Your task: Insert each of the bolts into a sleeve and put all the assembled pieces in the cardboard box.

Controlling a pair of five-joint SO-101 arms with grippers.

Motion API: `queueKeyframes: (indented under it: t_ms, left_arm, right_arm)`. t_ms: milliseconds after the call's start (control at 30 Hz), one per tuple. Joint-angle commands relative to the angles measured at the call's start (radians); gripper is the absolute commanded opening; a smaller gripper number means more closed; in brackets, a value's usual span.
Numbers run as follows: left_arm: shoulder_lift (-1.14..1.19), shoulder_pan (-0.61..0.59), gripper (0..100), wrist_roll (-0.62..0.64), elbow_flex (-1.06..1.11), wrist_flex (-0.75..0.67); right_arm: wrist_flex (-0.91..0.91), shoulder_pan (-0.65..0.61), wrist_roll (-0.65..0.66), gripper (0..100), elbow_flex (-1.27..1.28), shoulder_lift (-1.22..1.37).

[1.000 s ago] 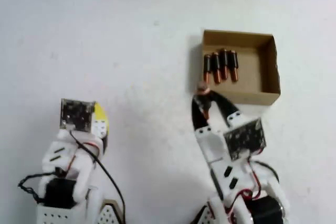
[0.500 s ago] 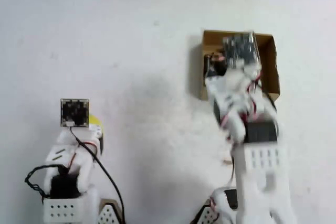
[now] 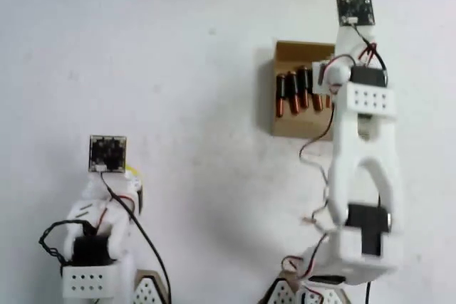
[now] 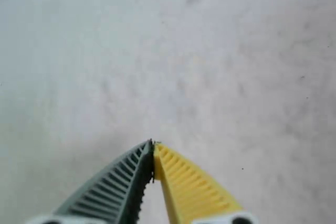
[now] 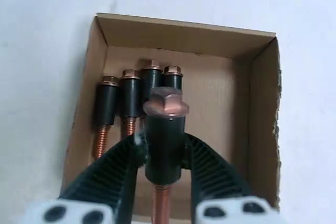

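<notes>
The broad white table (image 3: 178,69) is lying bare around the left gripper (image 4: 153,151), which is hanging over it with its grey and yellow jaws pressed together on nothing. The brown open-topped cardboard box (image 5: 260,103) is sitting near the table's far edge. Four sleeved copper bolts (image 5: 131,98) are lying in a row along one wall of the box, leaving open floor beside them. Above it, the right gripper (image 5: 164,149) is clamping a black sleeve with a copper bolt through it (image 5: 165,124).

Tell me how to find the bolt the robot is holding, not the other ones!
Find the brown cardboard box on the white table. Four sleeved bolts lie side by side inside. Yours is the fifth sleeved bolt, held over the box: the only one pinched in the right hand.
</notes>
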Motion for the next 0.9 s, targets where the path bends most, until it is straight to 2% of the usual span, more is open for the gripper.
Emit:
queueKeyframes:
  t_ms: [0,167,333,567,767,867]
  left_arm:
    - [-0.007,-0.008,2,-0.012,-0.002,0.002]
    - [-0.007,-0.008,2,-0.014,-0.002,0.002]
    - [-0.007,-0.008,2,-0.014,-0.002,0.002]
    - [-0.007,-0.008,2,-0.014,-0.002,0.002]
    - [-0.007,-0.008,2,-0.014,-0.002,0.002]
    - [-0.007,-0.008,2,-0.014,-0.002,0.002]
  right_arm:
    - [-0.03,0.03,0.015,1.8,-0.169,0.119]
    - [-0.028,0.056,0.017,1.8,-0.316,0.312]
    - [-0.027,0.059,0.106,1.8,-0.425,0.461]
    - [0.068,0.053,0.11,2.2,-0.568,0.595]
    - [0.133,0.053,0.107,15.8,-0.683,0.702]
    - [0.14,0.056,0.106,14.5,-0.735,0.737]
